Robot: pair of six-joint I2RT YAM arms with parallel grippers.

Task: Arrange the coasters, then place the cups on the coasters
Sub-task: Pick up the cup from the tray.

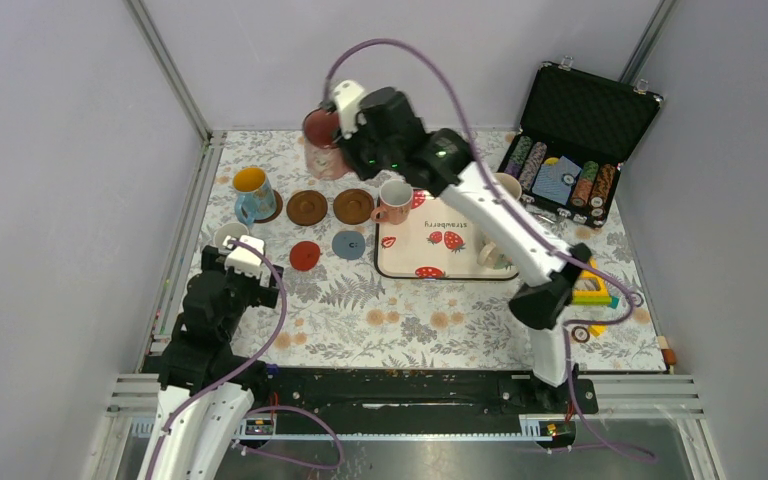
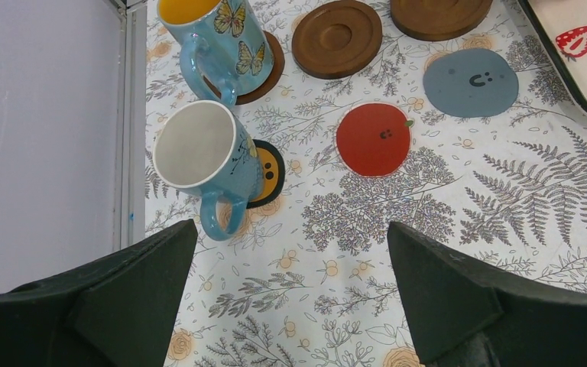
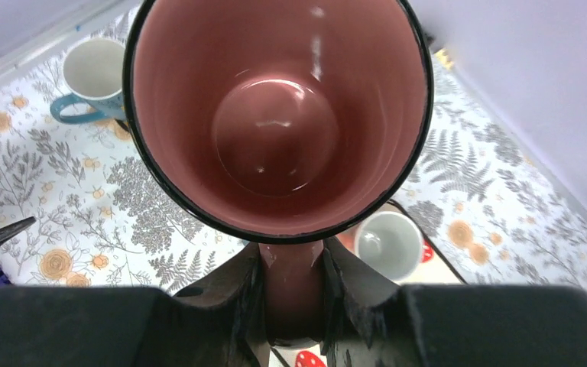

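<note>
My right gripper (image 3: 293, 275) is shut on the handle of a pink cup (image 3: 279, 115), held in the air over the back of the table (image 1: 320, 135). My left gripper (image 2: 290, 294) stands open and empty, just short of a white-and-blue cup (image 2: 202, 153) that rests on the black coaster with an orange centre (image 2: 269, 174). A blue cup with a yellow inside (image 2: 214, 38) stands on a dark brown coaster (image 2: 271, 70). Two bare brown coasters (image 2: 336, 38) (image 2: 436, 11), a red coaster (image 2: 373, 139) and a grey-blue coaster (image 2: 470, 82) lie flat.
A strawberry tray (image 1: 447, 250) carries a pink cup with a white inside (image 1: 395, 200) at its left corner and a cream cup (image 1: 490, 255) on its right side. Another cream cup (image 1: 508, 185) stands behind it. An open poker-chip case (image 1: 570, 160) sits back right. Frame rails (image 1: 175, 270) run along the left.
</note>
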